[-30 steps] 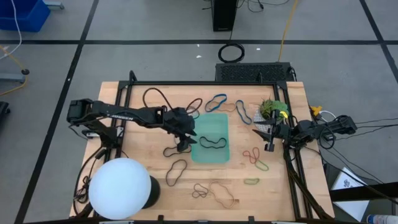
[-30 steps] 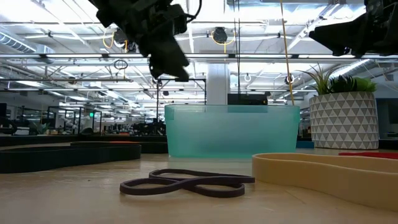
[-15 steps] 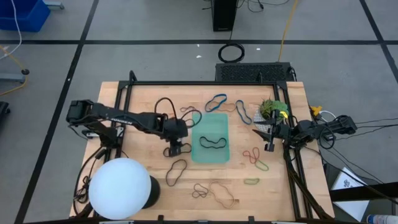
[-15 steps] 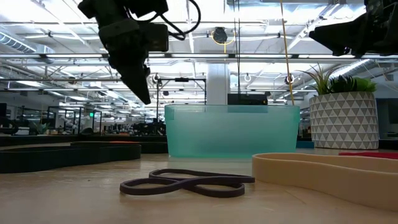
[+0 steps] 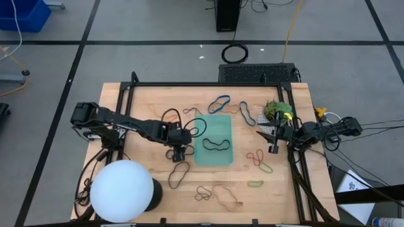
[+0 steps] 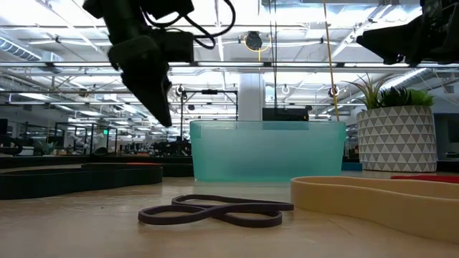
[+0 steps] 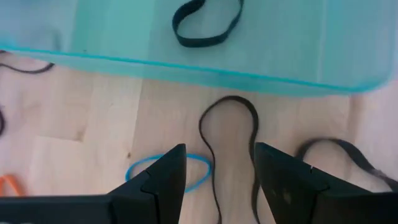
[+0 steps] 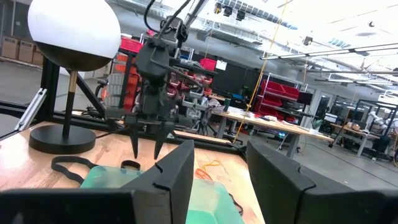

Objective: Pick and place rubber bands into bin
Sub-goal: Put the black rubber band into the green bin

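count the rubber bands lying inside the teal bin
1: a black rubber band lies near the middle of the bin; none other shows through the bin's floor.

A white globe lamp (image 5: 122, 190) on a dark base sits at the lower left of the wooden tabletop (image 5: 145, 94), a leafy green ball (image 5: 274, 110) near its upper right edge; a blue crate (image 5: 23, 14) stands on the grey floor, upper left; a potted plant (image 6: 396, 127) at right in the low view

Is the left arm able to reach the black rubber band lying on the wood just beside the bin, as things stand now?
Probably yes. The left tool hangs open above the black rubber band, just outside the bin, and nothing lies between them.
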Available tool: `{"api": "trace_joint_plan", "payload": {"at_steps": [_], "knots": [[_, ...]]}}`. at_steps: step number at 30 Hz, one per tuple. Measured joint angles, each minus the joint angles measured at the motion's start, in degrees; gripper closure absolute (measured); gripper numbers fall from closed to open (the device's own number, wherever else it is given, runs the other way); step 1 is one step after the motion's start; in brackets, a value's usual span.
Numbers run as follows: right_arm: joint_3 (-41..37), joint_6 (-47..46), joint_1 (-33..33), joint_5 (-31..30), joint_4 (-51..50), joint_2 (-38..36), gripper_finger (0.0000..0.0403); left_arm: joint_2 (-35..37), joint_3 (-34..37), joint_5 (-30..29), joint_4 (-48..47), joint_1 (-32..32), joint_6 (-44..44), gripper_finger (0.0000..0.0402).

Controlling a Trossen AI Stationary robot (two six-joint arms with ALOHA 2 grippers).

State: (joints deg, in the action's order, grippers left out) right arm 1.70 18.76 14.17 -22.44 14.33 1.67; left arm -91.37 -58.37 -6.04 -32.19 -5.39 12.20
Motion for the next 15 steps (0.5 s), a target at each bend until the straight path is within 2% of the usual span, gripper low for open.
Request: {"api": "trace_joint_plan", "payload": {"at_steps": [15], "knots": [[0.02, 0.08, 0.0, -0.04, -0.55, 0.0, 0.0261, -9.01, 0.0, 1.51, 4.18, 1.36, 0.41, 0.0204]]}}
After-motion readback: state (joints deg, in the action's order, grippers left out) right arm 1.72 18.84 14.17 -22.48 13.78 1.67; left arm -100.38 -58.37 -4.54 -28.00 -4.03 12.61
